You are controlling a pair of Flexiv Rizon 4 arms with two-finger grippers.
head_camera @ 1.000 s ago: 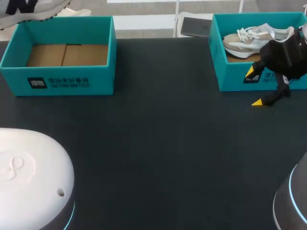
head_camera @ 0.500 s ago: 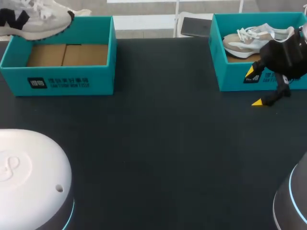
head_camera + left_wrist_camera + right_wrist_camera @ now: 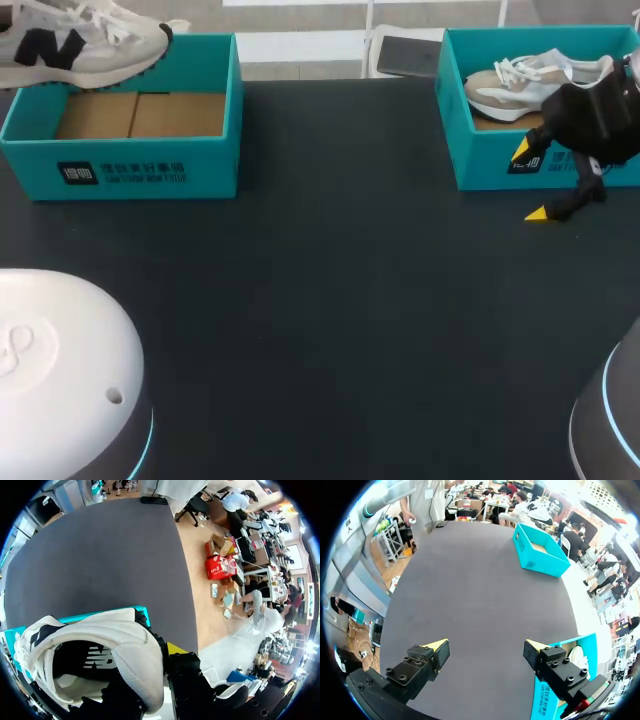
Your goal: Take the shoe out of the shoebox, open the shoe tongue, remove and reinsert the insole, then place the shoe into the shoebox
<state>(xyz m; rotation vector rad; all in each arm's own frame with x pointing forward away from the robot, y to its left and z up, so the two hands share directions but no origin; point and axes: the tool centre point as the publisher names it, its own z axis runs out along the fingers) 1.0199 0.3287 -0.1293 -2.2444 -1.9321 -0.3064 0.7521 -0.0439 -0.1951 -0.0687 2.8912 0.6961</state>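
A: Left claw (image 3: 150, 677), status?

B: Clamped on the shoe (image 3: 88, 45) at its heel end. One yellow tip shows just beside the heel. The other finger reaches into the shoe. The shoe is white with a dark emblem on its side. It hangs clear of the worktop (image 3: 330, 300), above the far rim of the left shoebox (image 3: 200, 160). The box floor is bare cardboard.

A: Right claw (image 3: 530, 182)?

B: Spread wide, nothing between its fingers. It hangs high over the worktop, with the front wall of the right shoebox (image 3: 480, 160) just beside one finger.

A: Anything near it?

B: A second shoe (image 3: 525, 80), pale with white laces, lies inside the right shoebox, just beyond the claw.

A: Print?

B: A black label (image 3: 120, 173) with white characters sits on the left shoebox's front wall, too small to make out. The right box's label is partly hidden behind the right claw. The held shoe's insole carries white lettering.
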